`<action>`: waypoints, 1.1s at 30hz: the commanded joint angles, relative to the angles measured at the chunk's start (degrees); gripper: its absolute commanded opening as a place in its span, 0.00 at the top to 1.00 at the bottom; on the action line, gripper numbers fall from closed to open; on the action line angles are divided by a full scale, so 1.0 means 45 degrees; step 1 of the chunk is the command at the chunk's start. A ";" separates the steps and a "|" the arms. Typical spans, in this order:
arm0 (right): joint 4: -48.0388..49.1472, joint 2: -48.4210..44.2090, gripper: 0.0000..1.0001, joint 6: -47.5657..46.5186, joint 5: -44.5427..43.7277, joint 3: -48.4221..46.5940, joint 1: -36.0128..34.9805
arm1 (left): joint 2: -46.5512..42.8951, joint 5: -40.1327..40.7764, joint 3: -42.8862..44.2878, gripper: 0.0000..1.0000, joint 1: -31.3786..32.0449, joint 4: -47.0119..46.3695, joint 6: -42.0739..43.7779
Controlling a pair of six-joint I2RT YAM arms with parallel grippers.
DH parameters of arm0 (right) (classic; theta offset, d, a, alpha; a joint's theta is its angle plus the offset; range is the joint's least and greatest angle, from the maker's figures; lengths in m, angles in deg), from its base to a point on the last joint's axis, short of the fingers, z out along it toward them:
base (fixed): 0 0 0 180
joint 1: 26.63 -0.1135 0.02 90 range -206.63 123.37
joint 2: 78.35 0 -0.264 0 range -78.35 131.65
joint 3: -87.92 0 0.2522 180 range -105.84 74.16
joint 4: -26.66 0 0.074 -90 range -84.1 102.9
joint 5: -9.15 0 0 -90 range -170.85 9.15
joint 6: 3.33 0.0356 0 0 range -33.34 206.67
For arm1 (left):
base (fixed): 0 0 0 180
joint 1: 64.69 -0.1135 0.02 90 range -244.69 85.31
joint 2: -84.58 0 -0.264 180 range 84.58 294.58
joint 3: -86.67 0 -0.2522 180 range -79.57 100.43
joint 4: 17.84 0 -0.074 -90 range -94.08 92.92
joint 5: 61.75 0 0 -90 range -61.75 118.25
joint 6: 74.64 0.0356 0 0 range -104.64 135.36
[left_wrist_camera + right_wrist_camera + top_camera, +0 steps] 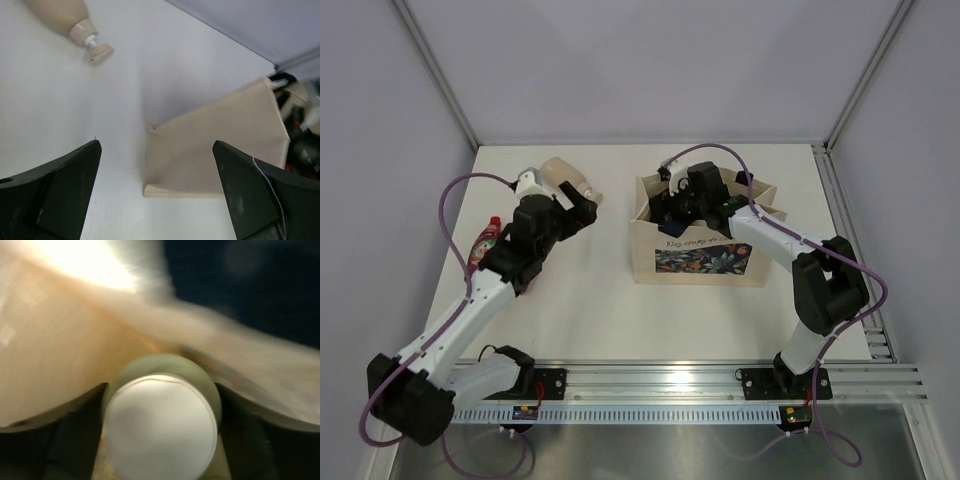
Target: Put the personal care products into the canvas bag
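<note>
Three bottles and one canvas bag (646,250) in view.
One beige pump bottle (560,170), one red squeeze bottle (486,240) and one green bottle (160,425) with a white cap; any others are hidden and cannot be counted.

Overhead, wrist views: shared canvas bag (698,258)

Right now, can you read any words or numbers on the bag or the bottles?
Nothing can be read for sure.
On the bag: dark handwriting above the flower panel, too small to read.
On the red bottle: a label, too small to read.
On the green bottle: blurred, no writing shows.
On the pump bottle: no writing shows.
</note>
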 commanded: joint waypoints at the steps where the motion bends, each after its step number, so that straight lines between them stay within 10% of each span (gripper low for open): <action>1: -0.0493 -0.0500 0.02 -0.2848 0.2494 -0.0642 -0.0374 | 0.1900 -0.0156 0.0800 0.01 -0.1198 0.0166 -0.3093; 17: -0.5612 -0.3839 0.01 -0.7053 0.4862 -0.1095 0.1715 | 1.1467 -0.0412 0.7127 0.01 -0.4441 0.0659 -0.5676; 33: -0.6238 -0.6867 0.01 -0.6469 0.6405 0.0764 0.2770 | 1.6005 0.0661 1.1759 0.01 -0.4872 0.1319 -0.6105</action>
